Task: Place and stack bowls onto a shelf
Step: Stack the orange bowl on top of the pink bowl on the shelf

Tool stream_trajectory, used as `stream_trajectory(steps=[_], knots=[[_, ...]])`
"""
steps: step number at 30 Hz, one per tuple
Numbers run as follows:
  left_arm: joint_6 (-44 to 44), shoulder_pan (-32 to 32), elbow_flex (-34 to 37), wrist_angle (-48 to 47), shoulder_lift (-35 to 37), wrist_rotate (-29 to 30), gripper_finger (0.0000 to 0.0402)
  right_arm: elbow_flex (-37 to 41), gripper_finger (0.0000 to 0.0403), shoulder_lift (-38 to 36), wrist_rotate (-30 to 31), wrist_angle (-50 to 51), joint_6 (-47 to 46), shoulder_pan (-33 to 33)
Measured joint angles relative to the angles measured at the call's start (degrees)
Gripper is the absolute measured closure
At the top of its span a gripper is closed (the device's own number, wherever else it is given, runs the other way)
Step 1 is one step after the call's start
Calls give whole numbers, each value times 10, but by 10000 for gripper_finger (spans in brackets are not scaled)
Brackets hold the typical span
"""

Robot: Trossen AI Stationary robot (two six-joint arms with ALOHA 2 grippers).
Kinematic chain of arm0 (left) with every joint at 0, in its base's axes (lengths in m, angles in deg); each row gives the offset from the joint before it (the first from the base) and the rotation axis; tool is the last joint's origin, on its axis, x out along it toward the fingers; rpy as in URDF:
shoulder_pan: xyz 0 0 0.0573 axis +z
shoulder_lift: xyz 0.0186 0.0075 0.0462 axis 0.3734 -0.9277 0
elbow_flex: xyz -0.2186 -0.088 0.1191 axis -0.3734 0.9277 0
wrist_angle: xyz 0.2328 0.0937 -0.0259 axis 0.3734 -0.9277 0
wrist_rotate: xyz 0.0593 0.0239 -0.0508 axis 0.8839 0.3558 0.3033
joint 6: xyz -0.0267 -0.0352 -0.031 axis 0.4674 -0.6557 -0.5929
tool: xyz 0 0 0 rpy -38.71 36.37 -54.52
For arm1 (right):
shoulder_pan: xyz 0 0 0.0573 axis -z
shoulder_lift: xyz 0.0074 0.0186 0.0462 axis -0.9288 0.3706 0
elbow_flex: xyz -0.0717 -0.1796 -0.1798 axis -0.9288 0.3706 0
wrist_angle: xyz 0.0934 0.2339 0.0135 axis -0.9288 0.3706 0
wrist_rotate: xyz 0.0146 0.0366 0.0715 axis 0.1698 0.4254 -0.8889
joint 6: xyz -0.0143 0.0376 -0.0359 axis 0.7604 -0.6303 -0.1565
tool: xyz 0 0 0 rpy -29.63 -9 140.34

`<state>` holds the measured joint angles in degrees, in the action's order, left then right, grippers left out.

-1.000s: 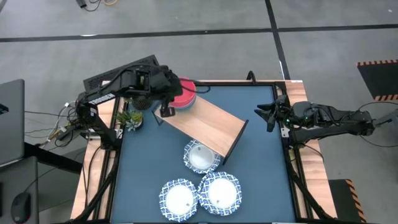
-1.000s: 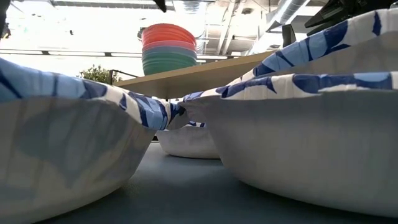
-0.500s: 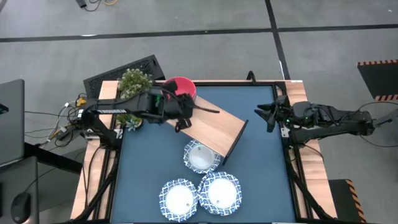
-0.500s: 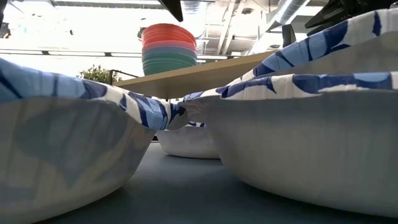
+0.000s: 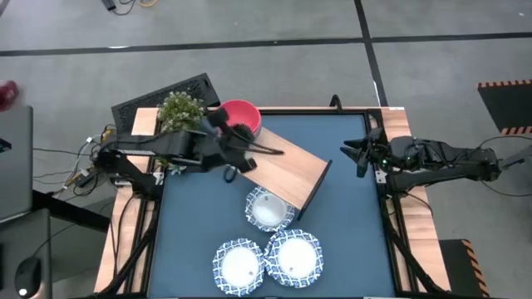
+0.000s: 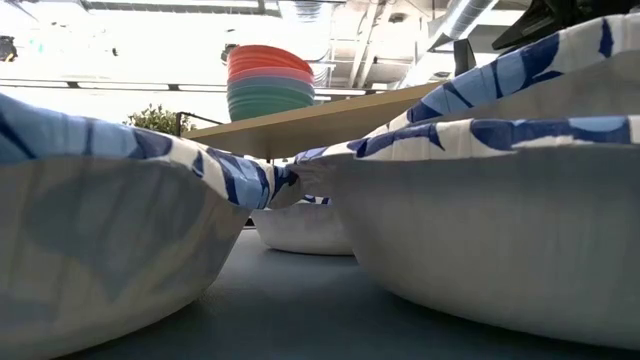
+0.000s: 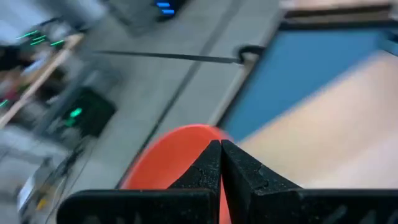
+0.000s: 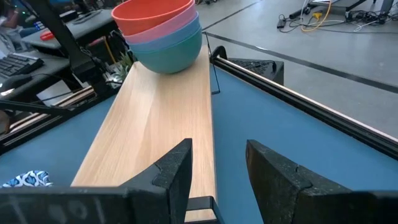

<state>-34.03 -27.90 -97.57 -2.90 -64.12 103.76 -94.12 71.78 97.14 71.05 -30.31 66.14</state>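
Observation:
A stack of coloured bowls (image 5: 241,116), red-orange on top, pink below, green at the bottom (image 8: 171,56), stands on the far-left end of the light-wood shelf (image 5: 287,162). Three white bowls with blue rims (image 5: 268,208) (image 5: 239,266) (image 5: 293,257) sit on the blue tabletop on the shelf's near side. My left gripper (image 5: 270,151) is shut and hovers over the shelf just right of the stack; its wrist view shows the red-orange bowl (image 7: 168,155) behind the shut fingers. My right gripper (image 5: 359,154) waits open at the table's right edge, facing the shelf (image 8: 155,130).
A potted plant (image 5: 179,108) and a smaller one (image 5: 173,162) stand at the table's far-left corner, beside the left arm. The shelf lies diagonally across the far half of the table on thin black legs (image 5: 320,187). Bare blue tabletop shows right of the shelf and bowls.
My left arm has drawn back from above the bowl stack toward the table's near edge, uncovering the larger plant, and the gripper has turned so its fingers point to the right over the shelf. The stack has stayed in place.

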Motion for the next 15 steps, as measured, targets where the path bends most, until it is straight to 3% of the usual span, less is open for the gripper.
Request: stream_trajectory(steps=[5,11,15], knots=[[-118,-16,62,-16,75,109,401,0,226,0,0,0,0,0],[-151,-47,242,121,190,125,401,0,226,0,0,-1,1,0],[-111,-49,349,253,247,124,401,0,226,0,0,-1,1,0]])
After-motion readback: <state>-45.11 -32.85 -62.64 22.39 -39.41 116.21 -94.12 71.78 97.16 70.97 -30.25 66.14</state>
